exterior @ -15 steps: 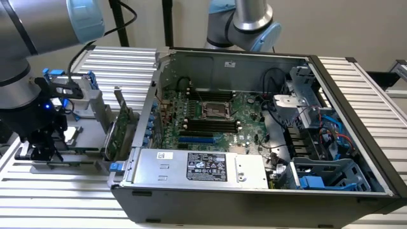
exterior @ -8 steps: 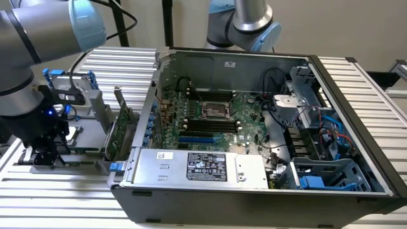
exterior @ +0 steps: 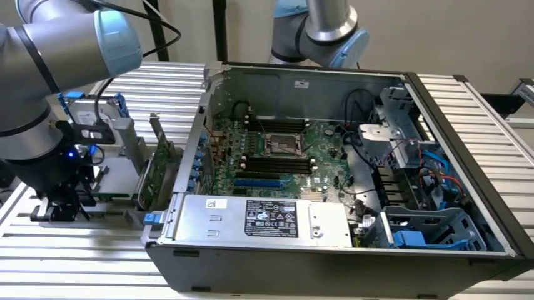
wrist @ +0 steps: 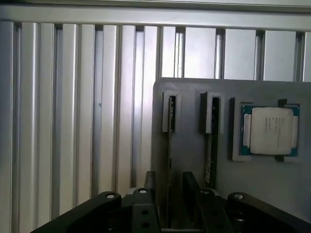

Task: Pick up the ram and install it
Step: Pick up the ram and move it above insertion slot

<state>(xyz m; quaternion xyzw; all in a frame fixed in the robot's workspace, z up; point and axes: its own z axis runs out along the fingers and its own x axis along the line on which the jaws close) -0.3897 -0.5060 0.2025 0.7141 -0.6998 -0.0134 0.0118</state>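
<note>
The ram [wrist: 170, 150] stands on its thin edge in a slot of the gray holder [wrist: 291, 194]. It is the stick in the holder's outer slot, the one far from the chip [wrist: 270, 128]. A second stick [wrist: 212, 145] stands in the next slot, side by side with it and nearer the chip.

The ram's long side runs straight along its slot, passing right under the jaws, out to the holder's far edge. The jaws sit over about the middle of the stick. One of the fingers [wrist: 150, 182] is on each flat side, so the ram lies in the gap between them.

The jaws are apart. A thin strip of space seems to show on each side of the stick, so I think they are not yet pinching it, but I cannot be sure they are not touching. They hold nothing.

In the exterior view the arm [exterior: 42, 75] reaches down low over the holder, which rests on the bench [exterior: 84, 262] beside the open case [exterior: 334, 275]. Inside the case, the black slots [exterior: 276, 165] look bare.
</note>
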